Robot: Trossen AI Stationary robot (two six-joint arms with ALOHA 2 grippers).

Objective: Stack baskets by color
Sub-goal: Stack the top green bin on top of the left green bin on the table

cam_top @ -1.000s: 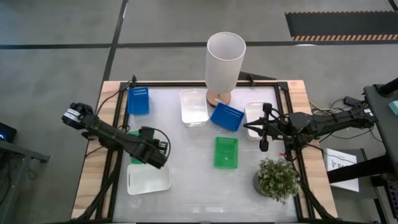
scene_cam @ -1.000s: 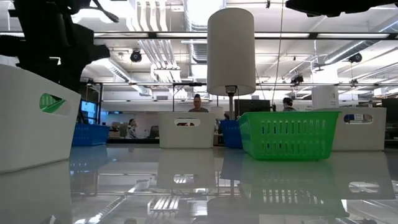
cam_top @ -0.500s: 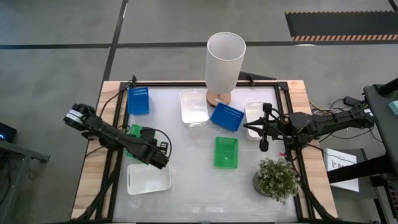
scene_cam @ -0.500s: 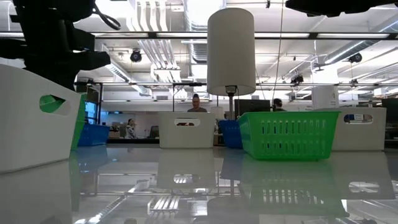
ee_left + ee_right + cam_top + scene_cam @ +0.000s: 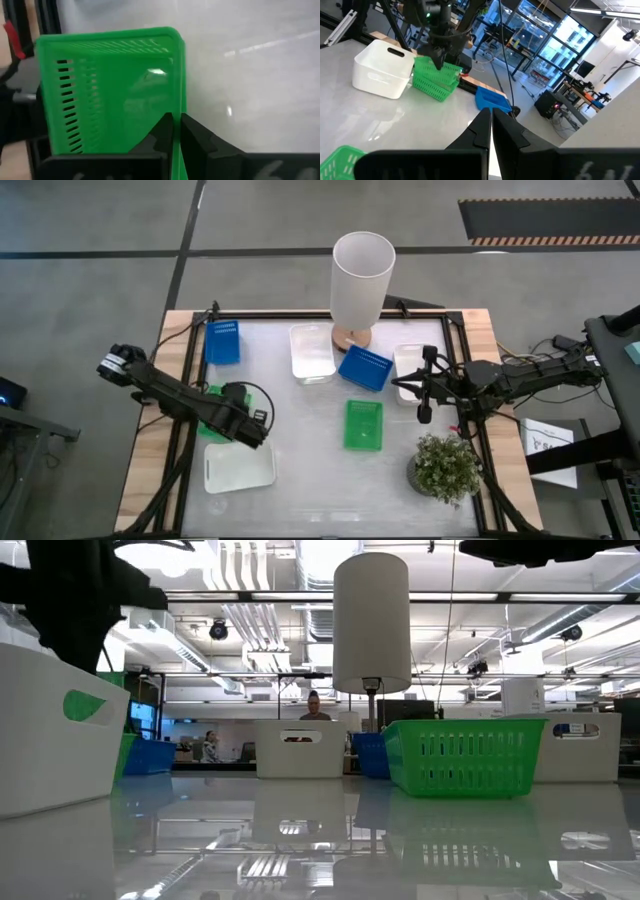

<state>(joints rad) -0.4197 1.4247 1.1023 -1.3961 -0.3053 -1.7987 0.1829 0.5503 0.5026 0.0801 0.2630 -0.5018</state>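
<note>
My left gripper (image 5: 241, 423) is shut on a green slotted basket (image 5: 210, 416) at the table's left, just behind a white basket (image 5: 238, 468). The right wrist view shows this green basket (image 5: 436, 79) tilted under the left gripper (image 5: 439, 61). A second green basket (image 5: 363, 425) rests flat on its bottom at mid-table. Two blue baskets (image 5: 222, 342) (image 5: 364, 367) and two more white ones (image 5: 311, 352) (image 5: 409, 360) sit farther back. My right gripper (image 5: 490, 122) is shut on nothing and hovers level over the right side. My left gripper pinches the green basket's side wall (image 5: 177, 102), one finger (image 5: 161, 131) inside the basket and the other (image 5: 194, 134) outside. The fingers come from above, slanting down. The basket hangs tilted with the held side up; whether its low side touches the table, I cannot tell.
A tall white cylinder on a wooden foot (image 5: 361, 280) stands at the back centre. A potted plant (image 5: 446, 467) is at the near right. Black frame rails (image 5: 184, 380) run along the table's sides. Open tabletop lies at the near middle (image 5: 330, 480).
My left gripper has risen a little. The green basket has come up with it and tipped. In the low view green now shows above and beside the near white basket, where before it showed only through the handle slot.
</note>
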